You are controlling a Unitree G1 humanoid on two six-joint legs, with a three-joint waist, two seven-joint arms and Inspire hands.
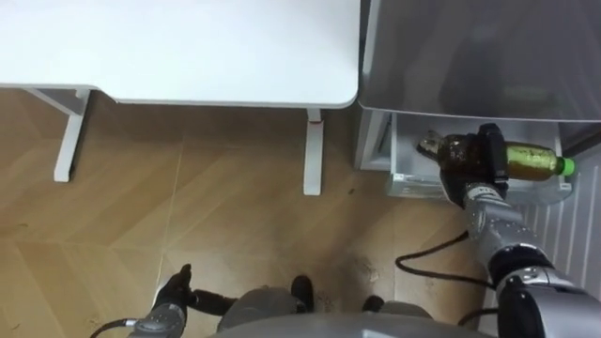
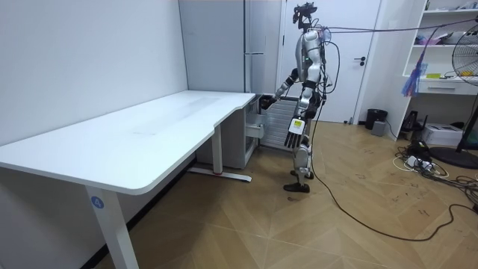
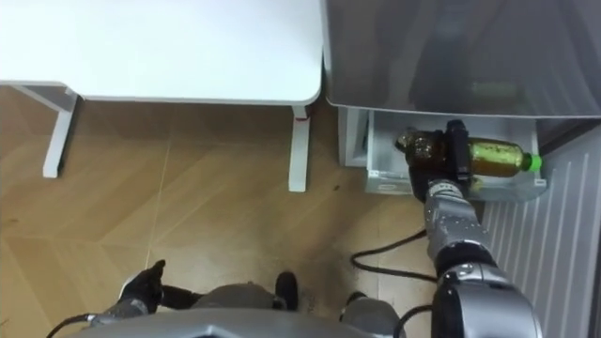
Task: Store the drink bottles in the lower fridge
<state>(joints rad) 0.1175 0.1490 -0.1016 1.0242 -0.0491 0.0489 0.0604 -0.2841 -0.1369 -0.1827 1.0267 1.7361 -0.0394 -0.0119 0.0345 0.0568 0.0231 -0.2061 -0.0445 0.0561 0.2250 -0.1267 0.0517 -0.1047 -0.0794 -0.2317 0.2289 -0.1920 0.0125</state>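
An amber drink bottle with a green cap lies sideways over the clear lower fridge drawer. My right hand reaches into that drawer, fingers curled round the bottle's base end; the cap points to my right. In the right eye view the same bottle sticks out past the right hand. In the room view I stand upright facing the grey fridge, right hand stretched to its low open part. My left hand hangs open at my side.
A white desk stands on my left, one leg close to the fridge. The open fridge door's ribbed white inner side is on my right. Wooden floor lies under me, and shelves and a fan stand behind me in the room.
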